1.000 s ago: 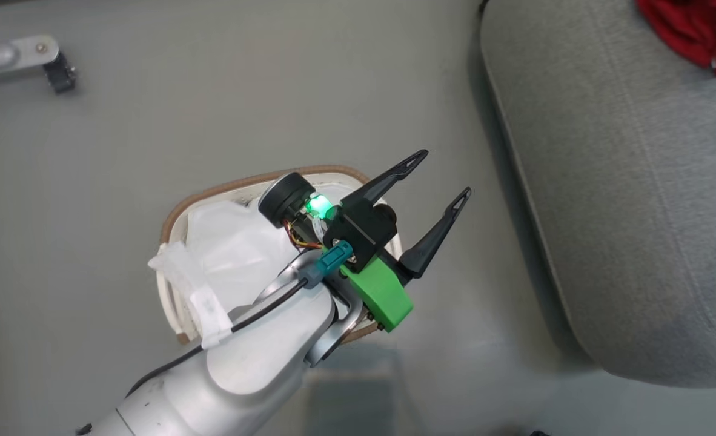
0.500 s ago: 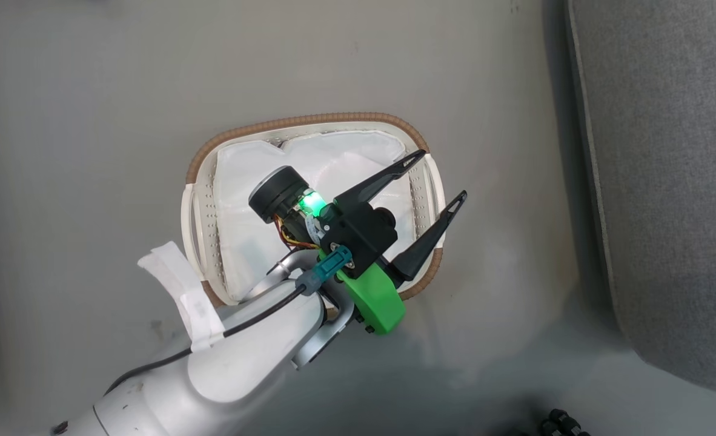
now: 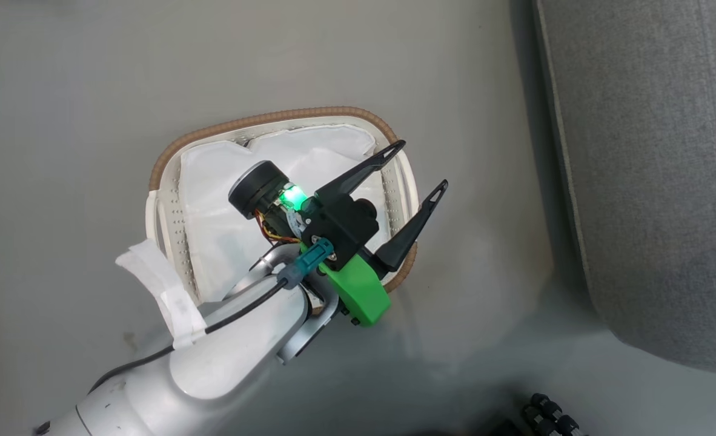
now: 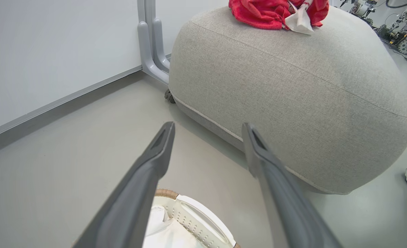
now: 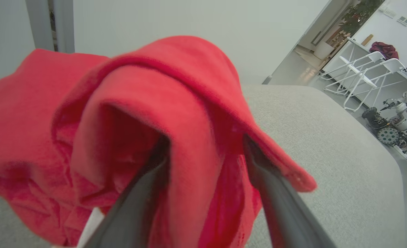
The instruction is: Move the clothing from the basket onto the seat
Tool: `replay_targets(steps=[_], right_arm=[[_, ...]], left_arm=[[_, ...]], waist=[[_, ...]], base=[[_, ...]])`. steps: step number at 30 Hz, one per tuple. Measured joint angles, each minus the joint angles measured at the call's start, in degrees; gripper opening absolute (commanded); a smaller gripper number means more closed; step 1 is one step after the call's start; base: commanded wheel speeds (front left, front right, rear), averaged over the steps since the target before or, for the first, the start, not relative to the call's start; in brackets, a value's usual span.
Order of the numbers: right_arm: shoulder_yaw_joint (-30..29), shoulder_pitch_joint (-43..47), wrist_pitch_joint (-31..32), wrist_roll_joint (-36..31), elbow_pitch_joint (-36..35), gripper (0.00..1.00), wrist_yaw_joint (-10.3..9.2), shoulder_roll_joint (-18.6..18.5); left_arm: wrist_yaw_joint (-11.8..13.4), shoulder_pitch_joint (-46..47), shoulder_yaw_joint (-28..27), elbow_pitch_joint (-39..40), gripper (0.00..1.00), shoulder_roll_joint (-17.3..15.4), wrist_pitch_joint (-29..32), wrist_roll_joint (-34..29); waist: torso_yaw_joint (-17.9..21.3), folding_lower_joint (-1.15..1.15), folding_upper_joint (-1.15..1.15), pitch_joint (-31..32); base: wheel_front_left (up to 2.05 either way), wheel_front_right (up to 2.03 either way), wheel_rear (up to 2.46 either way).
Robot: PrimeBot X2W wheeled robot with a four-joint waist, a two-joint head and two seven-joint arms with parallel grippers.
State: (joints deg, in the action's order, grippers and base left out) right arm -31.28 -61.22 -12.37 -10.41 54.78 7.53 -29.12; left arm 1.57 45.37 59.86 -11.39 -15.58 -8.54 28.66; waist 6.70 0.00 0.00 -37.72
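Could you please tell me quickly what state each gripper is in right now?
Left gripper: open, empty, above the basket.
Right gripper: open, with the red clothing draped over it.

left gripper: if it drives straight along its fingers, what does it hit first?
Probably the seat, low on its side near the seam. The open left gripper points there over bare floor. Depth is unclear; it might meet floor first.

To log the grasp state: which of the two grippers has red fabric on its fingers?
The right gripper: the red clothing drapes over its fingers, at the seat. The left gripper is open and empty, over the basket.
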Motion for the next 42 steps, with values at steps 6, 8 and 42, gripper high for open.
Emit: replay_targets(steps=[6, 8, 42], right_arm=[[5.1, 2.9, -2.3, 5.5, 0.4, 1.00, 0.00, 1.4], [7.1, 5.0, -2.6, 7.2, -0.3, 1.00, 0.00, 1.4], [21.5, 31.6, -2.6, 11.5, -16.3, 1.00, -0.01, 21.3]], left_arm=[[0.6, -0.3, -1.5, -1.3, 1.00, -0.4, -1.6, 1.6], [0.6, -0.7, -2.0, -2.0, 1.00, -0.4, -2.2, 2.4], [2.5, -27.5, -28.4, -9.4, 1.00, 3.2, -6.5, 5.1]], waist=[[1.9, 0.00, 0.00, 2.4], [2.4, 0.00, 0.00, 3.6], [-5.9, -0.01, 0.00, 32.6]], base=[[0.00, 0.00, 0.00], [0.00, 0.00, 0.00], [0.00, 0.00, 0.00]])
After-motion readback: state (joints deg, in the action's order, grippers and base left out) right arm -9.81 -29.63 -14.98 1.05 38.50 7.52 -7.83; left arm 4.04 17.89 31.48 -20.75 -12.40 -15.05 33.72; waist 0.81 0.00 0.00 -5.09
